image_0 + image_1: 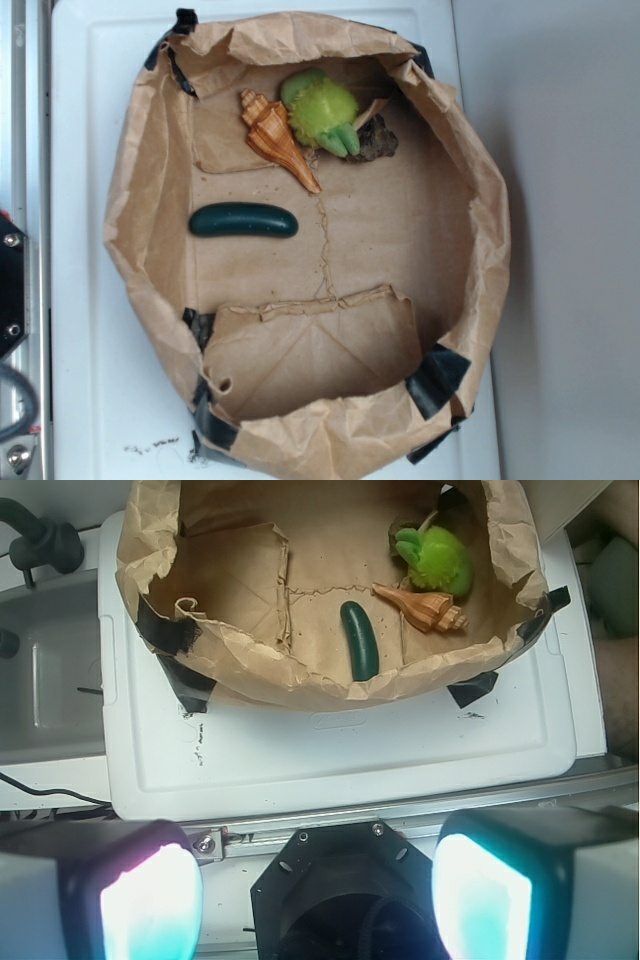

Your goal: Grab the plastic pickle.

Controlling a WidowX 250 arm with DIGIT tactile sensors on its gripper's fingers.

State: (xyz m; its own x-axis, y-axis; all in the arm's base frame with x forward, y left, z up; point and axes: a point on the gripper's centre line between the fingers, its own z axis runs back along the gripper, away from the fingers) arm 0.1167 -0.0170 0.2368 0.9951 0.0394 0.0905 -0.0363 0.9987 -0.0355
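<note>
Sitting on a white lid (90, 300), a brown paper bag (470, 230) with rolled-down walls forms a shallow tray that holds everything. Next in size come a lime lumpy toy (322, 108) and a tan shell (276, 140), touching each other at one end of the floor. Smaller, the pickle (243, 220) lies flat and alone near one wall, a short gap from the shell's tip. It looks light, stiff and glossy, likely slippery, so pinching across its middle seems safest. The gripper (318, 892) hangs outside the bag, well away, its pads (150, 905) spread wide and holding nothing.
</note>
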